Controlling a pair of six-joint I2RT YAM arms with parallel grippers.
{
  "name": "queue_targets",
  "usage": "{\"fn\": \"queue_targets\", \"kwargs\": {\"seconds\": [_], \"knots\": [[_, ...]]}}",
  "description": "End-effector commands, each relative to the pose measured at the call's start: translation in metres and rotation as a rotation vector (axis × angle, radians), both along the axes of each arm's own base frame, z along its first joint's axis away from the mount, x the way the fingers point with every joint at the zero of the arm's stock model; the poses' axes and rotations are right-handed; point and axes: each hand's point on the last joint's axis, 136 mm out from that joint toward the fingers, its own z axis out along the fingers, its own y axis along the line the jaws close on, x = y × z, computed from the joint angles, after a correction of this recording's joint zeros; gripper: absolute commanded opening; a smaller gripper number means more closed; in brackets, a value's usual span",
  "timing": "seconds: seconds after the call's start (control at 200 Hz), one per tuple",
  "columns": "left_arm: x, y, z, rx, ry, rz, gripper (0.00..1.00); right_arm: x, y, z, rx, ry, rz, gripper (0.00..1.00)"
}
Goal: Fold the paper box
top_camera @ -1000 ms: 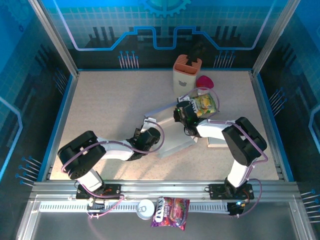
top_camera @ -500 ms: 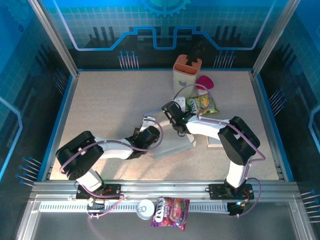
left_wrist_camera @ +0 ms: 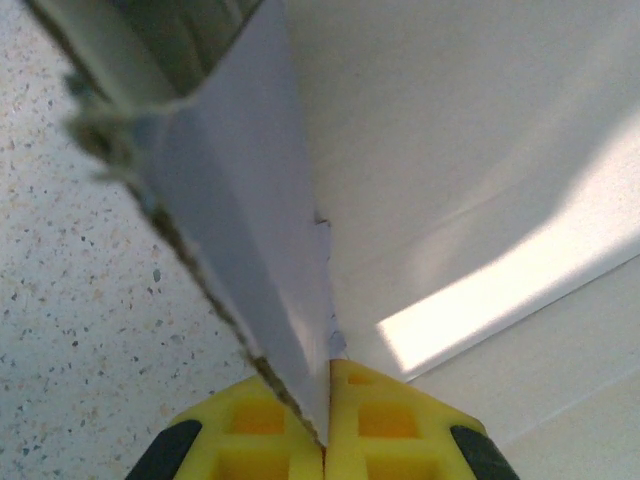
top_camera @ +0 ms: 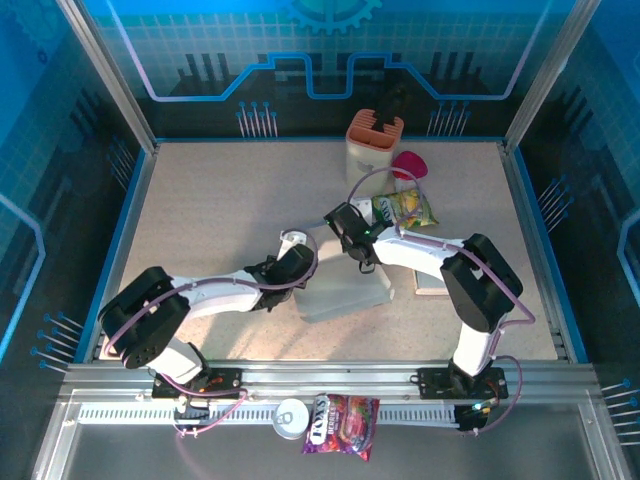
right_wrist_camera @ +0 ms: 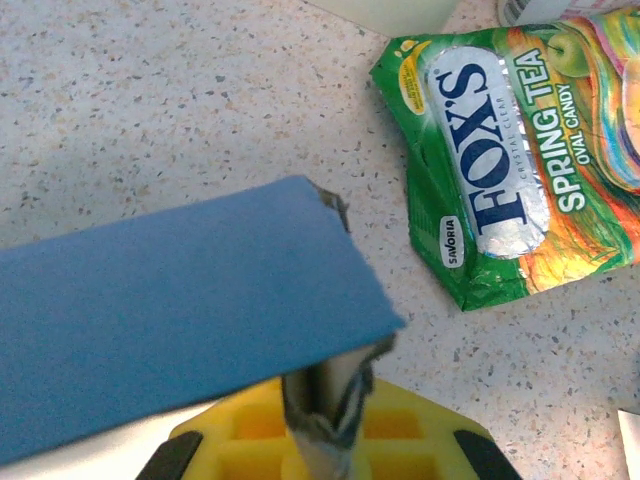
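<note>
The left pincer (left_wrist_camera: 325, 420) is clamped on a thin upright flap at the left end of the paper box (top_camera: 345, 295), which lies about mid-counter, slightly toward the near edge. The card looks light, slick and easily crumpled, so its free edges beside the creases seem the best holds. The right pincer (right_wrist_camera: 325, 405) is closed on a blue-faced flap. By the far edge an orange-rimmed holder (top_camera: 374, 150) holds something dark that I cannot identify.
</note>
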Motion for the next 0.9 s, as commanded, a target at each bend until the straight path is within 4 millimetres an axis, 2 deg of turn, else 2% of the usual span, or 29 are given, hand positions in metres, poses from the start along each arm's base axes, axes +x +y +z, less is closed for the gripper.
{"fn": "queue_targets", "kwargs": {"seconds": [0.0,0.2,0.36,0.465,0.58,0.75,0.895], "knots": [[0.004,-0.008,0.005,-0.055,0.027,-0.014,0.08,-0.011,0.006,-0.006,0.002,0.065,0.066,0.0],[0.023,-0.01,0.007,-0.094,0.03,-0.04,0.21,-0.009,0.012,-0.005,-0.003,0.076,0.119,0.0],[0.038,-0.01,0.006,-0.127,0.037,-0.053,0.24,-0.008,0.016,-0.009,0.007,0.088,0.146,0.0],[0.044,-0.008,0.005,-0.126,0.034,-0.053,0.16,-0.007,0.017,-0.01,0.011,0.096,0.149,0.0],[0.045,-0.006,0.006,-0.116,0.029,-0.043,0.0,-0.006,0.018,-0.009,0.009,0.104,0.151,0.0],[0.045,0.006,0.003,-0.081,0.042,0.036,0.0,-0.007,0.024,-0.01,0.006,0.123,0.144,0.0],[0.041,0.015,0.009,-0.016,0.034,0.158,0.0,-0.009,0.029,-0.014,0.011,0.152,0.137,0.0]]}}
